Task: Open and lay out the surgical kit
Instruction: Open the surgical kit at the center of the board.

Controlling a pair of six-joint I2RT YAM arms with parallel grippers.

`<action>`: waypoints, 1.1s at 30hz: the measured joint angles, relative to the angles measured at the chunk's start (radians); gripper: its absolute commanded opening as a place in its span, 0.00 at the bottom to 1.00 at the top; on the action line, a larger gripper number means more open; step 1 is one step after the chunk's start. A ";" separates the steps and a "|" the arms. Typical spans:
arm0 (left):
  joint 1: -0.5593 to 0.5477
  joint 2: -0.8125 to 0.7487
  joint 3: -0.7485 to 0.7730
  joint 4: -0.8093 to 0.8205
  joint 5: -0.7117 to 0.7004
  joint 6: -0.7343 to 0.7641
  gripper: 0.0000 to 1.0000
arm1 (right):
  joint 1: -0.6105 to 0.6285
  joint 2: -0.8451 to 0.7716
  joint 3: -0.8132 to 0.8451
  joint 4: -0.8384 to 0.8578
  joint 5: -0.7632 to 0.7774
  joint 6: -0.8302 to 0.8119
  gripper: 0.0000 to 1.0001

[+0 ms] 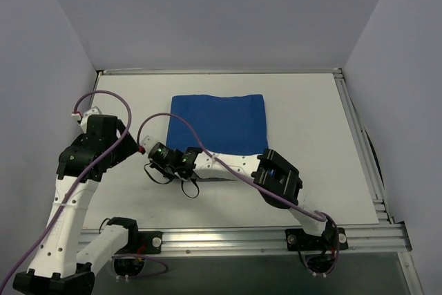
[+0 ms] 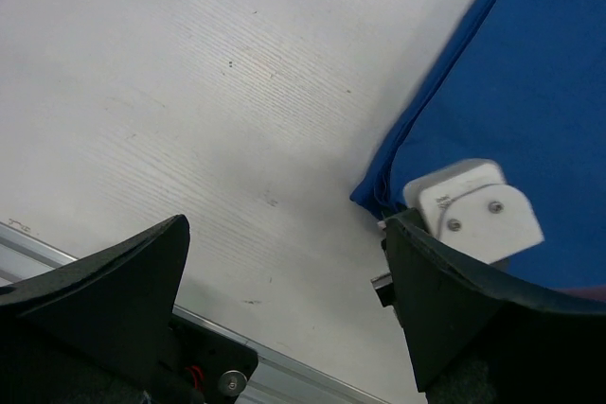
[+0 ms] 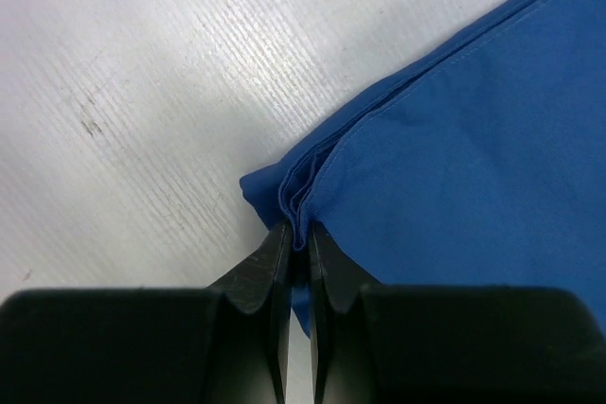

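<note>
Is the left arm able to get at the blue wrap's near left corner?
Probably not cleanly: the jaws of the right arm are shut on that corner of the blue wrap, crowding it.

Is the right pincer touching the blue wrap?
Touching. The right wrist view shows the right pincer shut on a corner of the blue wrap.
</note>
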 measured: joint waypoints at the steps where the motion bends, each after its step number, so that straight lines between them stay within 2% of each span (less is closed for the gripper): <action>1: 0.000 0.002 -0.006 0.002 0.005 0.000 0.94 | -0.007 -0.015 -0.011 0.007 -0.010 0.010 0.00; 8: 0.000 0.028 -0.045 0.038 0.035 0.002 0.94 | -0.087 -0.139 -0.109 0.065 -0.017 0.106 0.00; 16: 0.000 0.103 -0.107 0.110 0.082 0.021 0.94 | -0.285 -0.297 -0.298 0.044 0.183 0.238 0.00; 20: 0.000 0.134 -0.110 0.143 0.102 0.036 0.94 | -0.509 -0.424 -0.430 -0.026 0.270 0.322 0.00; 26: 0.000 0.142 -0.124 0.201 0.139 0.048 0.94 | -0.977 -0.614 -0.571 -0.124 0.401 0.431 0.00; 29: 0.000 0.142 -0.135 0.222 0.153 0.054 0.94 | -1.181 -0.656 -0.597 -0.177 0.462 0.475 0.00; 33: 0.000 0.137 -0.146 0.234 0.163 0.067 0.94 | -1.388 -0.654 -0.598 -0.225 0.529 0.491 0.00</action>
